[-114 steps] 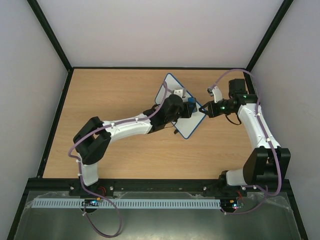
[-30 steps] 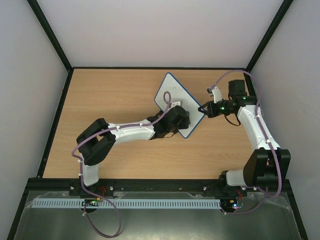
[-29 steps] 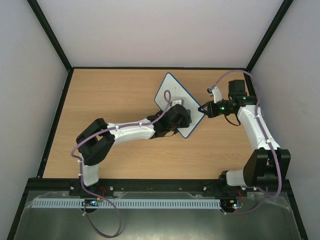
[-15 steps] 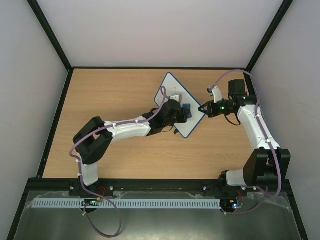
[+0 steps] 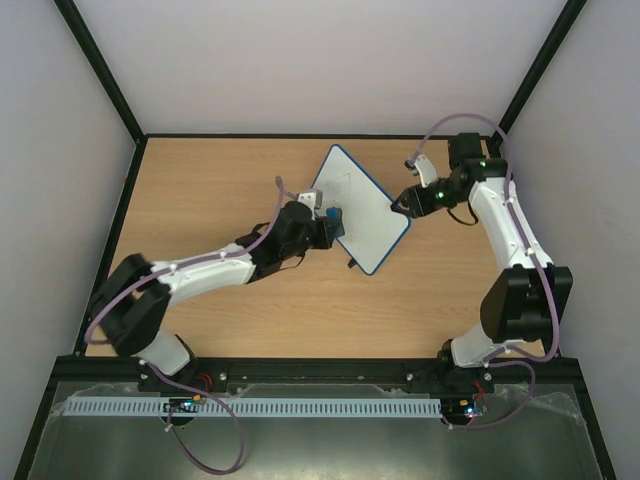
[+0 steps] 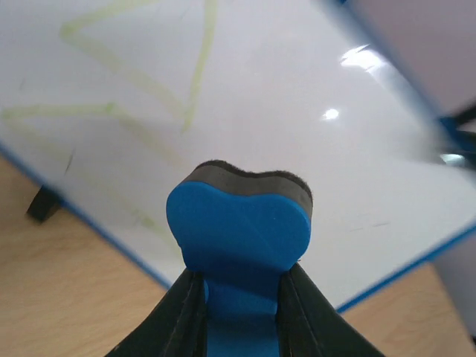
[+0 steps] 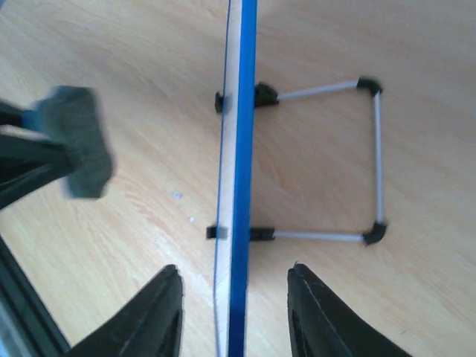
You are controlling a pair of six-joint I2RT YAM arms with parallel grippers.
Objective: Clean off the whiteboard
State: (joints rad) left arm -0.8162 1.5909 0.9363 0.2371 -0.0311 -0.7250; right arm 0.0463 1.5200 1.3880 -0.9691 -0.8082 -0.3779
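The whiteboard (image 5: 358, 207) stands tilted on the table, white with a blue rim. In the left wrist view the board (image 6: 297, 111) carries faint yellow-green triangles. My left gripper (image 5: 324, 228) is shut on the blue eraser (image 5: 332, 216) at the board's left edge. Its grey felt (image 6: 253, 178) faces the board (image 6: 244, 274). My right gripper (image 5: 401, 204) is open at the board's right corner. In the right wrist view its jaws (image 7: 233, 268) straddle the board's blue edge (image 7: 242, 134) without touching it. The eraser (image 7: 76, 140) shows blurred at the left there.
The board's wire stand (image 7: 374, 160) rests on the wood table (image 5: 220, 190) behind it. Black frame posts and pale walls close in the table's back and sides.
My left gripper has slid left with the eraser, from the board's middle to its left edge. My right arm has moved back and up along the board's right corner.
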